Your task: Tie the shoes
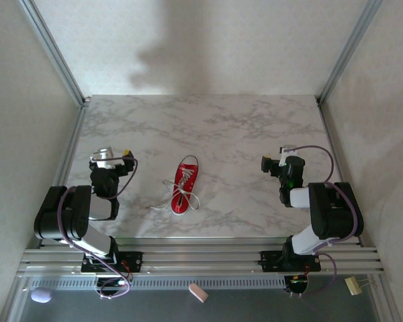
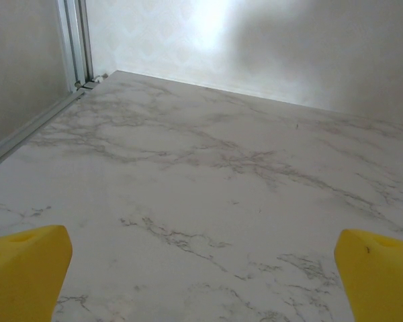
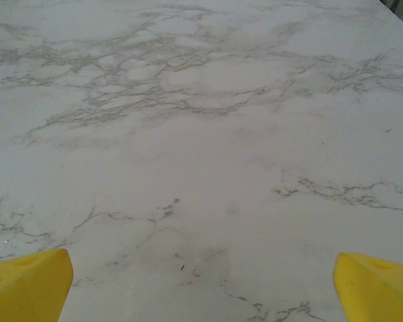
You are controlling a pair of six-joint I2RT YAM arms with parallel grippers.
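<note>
A small red canvas sneaker (image 1: 183,184) with a white sole is seen standing on its sole near the middle of the marble table (image 1: 242,134), set lengthwise from near to far. Its white laces (image 1: 178,200) are untied, their ends spread to both sides.

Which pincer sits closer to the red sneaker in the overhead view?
The left pincer: the red sneaker lies slightly left of centre, one white lace trailing toward it; the right pincer stands farther off.
</note>
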